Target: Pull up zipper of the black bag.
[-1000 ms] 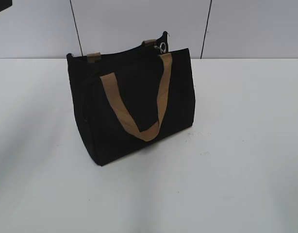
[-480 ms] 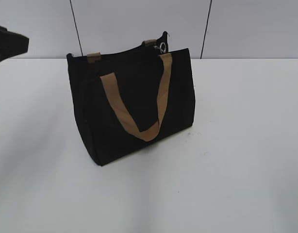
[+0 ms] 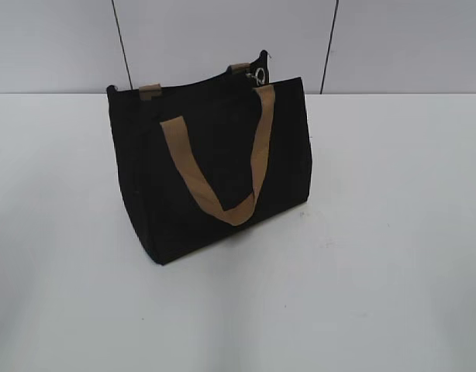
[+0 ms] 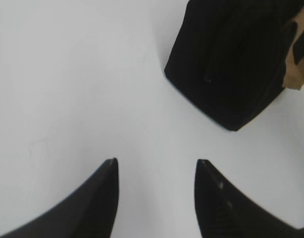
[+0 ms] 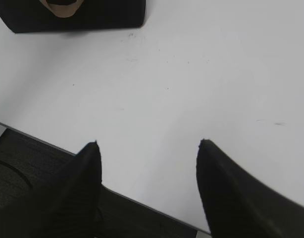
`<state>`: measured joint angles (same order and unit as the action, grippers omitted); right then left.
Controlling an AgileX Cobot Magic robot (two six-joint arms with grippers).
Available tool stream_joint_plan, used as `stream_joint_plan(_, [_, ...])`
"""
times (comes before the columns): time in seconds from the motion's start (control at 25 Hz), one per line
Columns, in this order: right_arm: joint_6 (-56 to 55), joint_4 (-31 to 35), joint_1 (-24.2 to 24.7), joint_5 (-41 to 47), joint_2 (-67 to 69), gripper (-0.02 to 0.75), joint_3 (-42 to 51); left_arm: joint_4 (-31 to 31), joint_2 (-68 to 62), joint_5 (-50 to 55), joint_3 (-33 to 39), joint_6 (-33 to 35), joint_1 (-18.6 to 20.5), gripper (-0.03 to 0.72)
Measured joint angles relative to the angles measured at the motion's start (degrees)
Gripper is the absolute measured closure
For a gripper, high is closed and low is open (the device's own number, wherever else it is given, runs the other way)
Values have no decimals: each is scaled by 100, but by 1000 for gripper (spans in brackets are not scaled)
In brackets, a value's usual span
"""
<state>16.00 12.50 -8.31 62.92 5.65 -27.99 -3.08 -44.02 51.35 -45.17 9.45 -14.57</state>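
Above bare table (image 4: 68, 74), both tools (image 4: 156, 163) (image 5: 148, 144) agape, empty.

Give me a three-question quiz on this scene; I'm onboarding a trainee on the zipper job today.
1. True or false: the left end effector is shut on the zipper.
2. Where on the black bag does the zipper's silvery pull sit in the exterior view? A) far top corner on the right B) bottom front edge C) middle of the tan handle
3. Fill in: the right end effector hangs open above the white ____.

Key: 1. False; it is open, over bare table, apart from the bag. 2. A. 3. table.
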Motion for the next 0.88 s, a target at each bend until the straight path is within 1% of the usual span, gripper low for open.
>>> stream_joint_plan(0.12, [0, 13, 0, 0, 0, 265, 0, 0, 484, 654, 0, -83, 0, 314])
stream_joint_plan(0.2, [-6, 25, 0, 6, 0, 265, 0, -39, 825, 825, 0, -88, 0, 314])
stream_joint_plan(0.44, [-6, 131, 0, 6, 0, 265, 0, -191, 1788, 970, -1, -95, 0, 314])
stream_joint_plan(0.68, [-6, 138, 0, 6, 0, 265, 0, -179, 2453, 1243, 23, -107, 0, 314])
stream_joint_plan(0.76, [-6, 138, 0, 6, 0, 265, 0, -203, 2699, 1146, 189, -112, 0, 314])
stream_joint_plan(0.88, [-6, 138, 0, 6, 0, 265, 0, -334, 3058, 1059, 706, -112, 0, 314])
